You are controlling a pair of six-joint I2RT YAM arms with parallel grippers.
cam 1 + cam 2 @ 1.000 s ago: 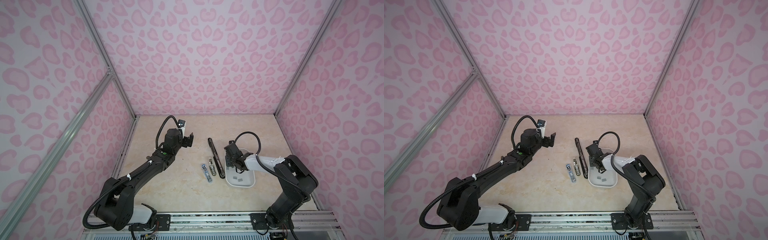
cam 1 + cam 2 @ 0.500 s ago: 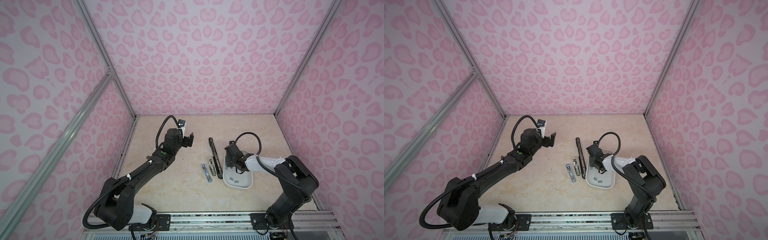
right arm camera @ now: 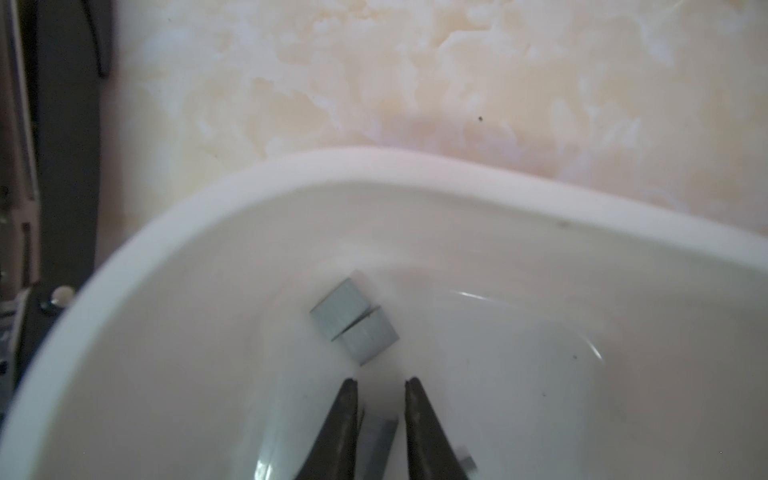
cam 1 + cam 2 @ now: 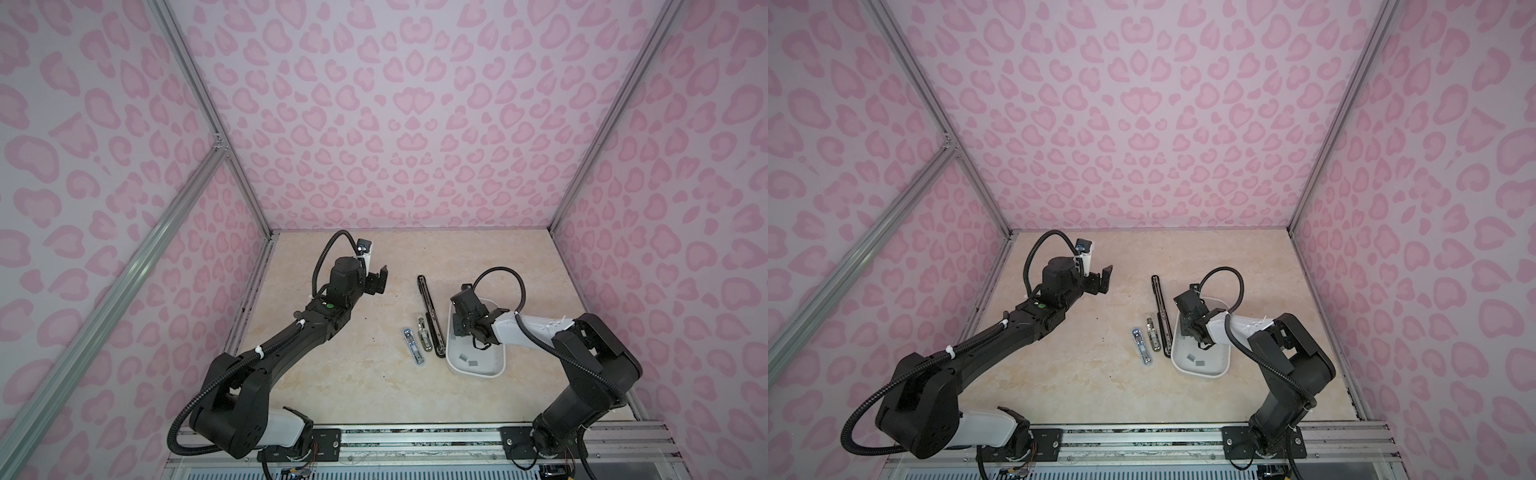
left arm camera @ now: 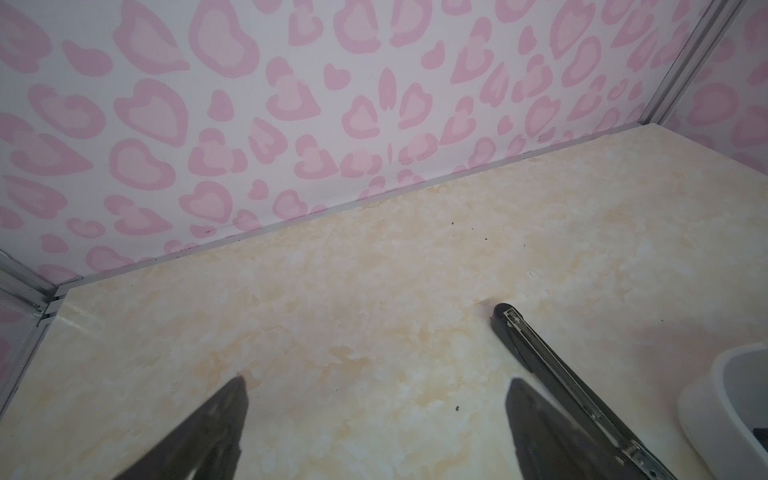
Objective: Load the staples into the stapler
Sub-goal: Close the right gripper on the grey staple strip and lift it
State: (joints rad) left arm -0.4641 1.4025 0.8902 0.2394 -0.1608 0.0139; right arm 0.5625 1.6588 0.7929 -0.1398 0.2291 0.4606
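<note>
- staples (image 3: 353, 318): short grey strips, loose on the floor of the white tray (image 3: 374, 166). Two lie touching each other just past my right fingertips.
- One more strip (image 3: 378, 436) sits between the fingers of my right gripper (image 3: 380, 384). Jaws stand narrow around it. Can't tell whether they actually clamp it.
- In both top views the right gripper reaches down into the far part of the tray. Two more strips lie near its front rim.
- black stapler (image 4: 429, 311): opened out flat on the table (image 4: 353, 386), just beside the tray's left rim.
- Two small metal staplers (image 4: 413, 347) lie side by side, just left of the black one.
- left gripper (image 5: 376, 382): jaws wide apart, empty. It hovers over bare table near the black stapler's far end, well apart from the tray.
</note>
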